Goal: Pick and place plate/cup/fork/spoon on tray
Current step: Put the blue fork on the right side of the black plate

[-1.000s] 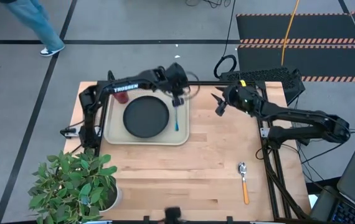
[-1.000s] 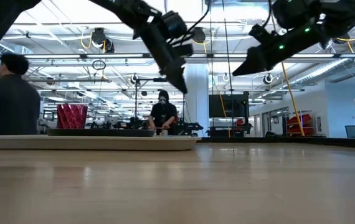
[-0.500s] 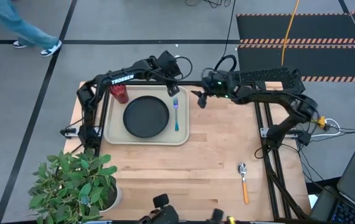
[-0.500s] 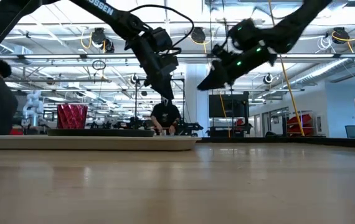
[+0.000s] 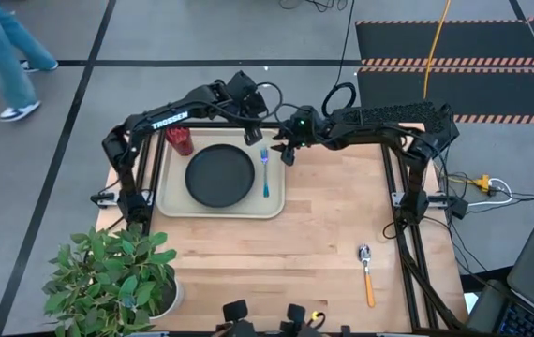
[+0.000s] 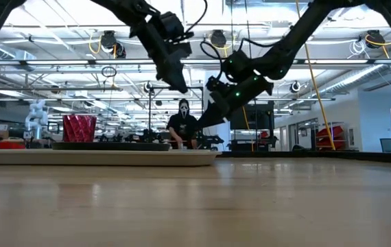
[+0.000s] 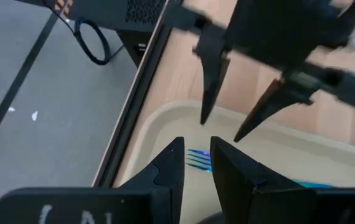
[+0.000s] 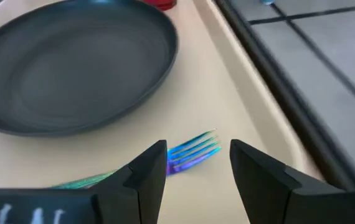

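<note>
High view shows plate [image 5: 219, 175], cup [image 5: 181, 140] and fork [image 5: 265, 171] on the tray [image 5: 170, 201]; the spoon [image 5: 367, 272] lies well apart. Both the left gripper [image 5: 253, 136] and right gripper [image 5: 282, 153] hang unclenched, holding nothing, over the fork's tines. Probably the right arm should swing back and close on the orange handle.

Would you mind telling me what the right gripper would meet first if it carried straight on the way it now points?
Most likely the fork: the open right gripper points down at its tines on the tray, though depth is unclear.

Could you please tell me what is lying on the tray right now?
On the tray sit the black plate, the red cup and the blue fork. The left arm covers part of its far rim.
</note>
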### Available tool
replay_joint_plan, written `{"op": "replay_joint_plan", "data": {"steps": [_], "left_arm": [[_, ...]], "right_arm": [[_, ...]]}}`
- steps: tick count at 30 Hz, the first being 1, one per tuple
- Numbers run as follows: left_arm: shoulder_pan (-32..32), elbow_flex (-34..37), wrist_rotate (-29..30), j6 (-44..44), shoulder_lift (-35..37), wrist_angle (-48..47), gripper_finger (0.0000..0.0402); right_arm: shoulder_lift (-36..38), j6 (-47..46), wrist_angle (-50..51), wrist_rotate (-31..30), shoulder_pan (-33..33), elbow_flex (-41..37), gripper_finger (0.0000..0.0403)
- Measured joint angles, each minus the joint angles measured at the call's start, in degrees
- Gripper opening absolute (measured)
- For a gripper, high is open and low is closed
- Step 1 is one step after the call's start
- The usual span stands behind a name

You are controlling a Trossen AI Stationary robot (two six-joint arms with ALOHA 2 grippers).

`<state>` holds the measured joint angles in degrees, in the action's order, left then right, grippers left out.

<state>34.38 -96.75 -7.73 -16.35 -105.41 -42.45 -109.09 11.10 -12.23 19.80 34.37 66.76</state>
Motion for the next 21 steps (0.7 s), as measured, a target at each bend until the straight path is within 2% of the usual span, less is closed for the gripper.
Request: {"op": "replay_joint_plan", "data": {"steps": [7, 14, 21], "left_arm": [[-0.01, 2.33, 0.04, -1.19, 3.38, -1.03, 0.0081], [0.04, 6.87, 0.2, -1.62, 4.41, -0.42, 0.0081], [0.04, 9.59, 0.24, -1.61, 4.33, 0.33, 0.0081]], "right_arm": [[-4.76, -1.43, -1.79, 1.41, -0.75, 1.25, 0.0171], [-6.15, -2.11, -6.28, 1.28, -0.79, 1.36, 0.0171], [-6.13, -3.55, -2.52, 1.33, 0.52, 3.57, 0.0171]]}}
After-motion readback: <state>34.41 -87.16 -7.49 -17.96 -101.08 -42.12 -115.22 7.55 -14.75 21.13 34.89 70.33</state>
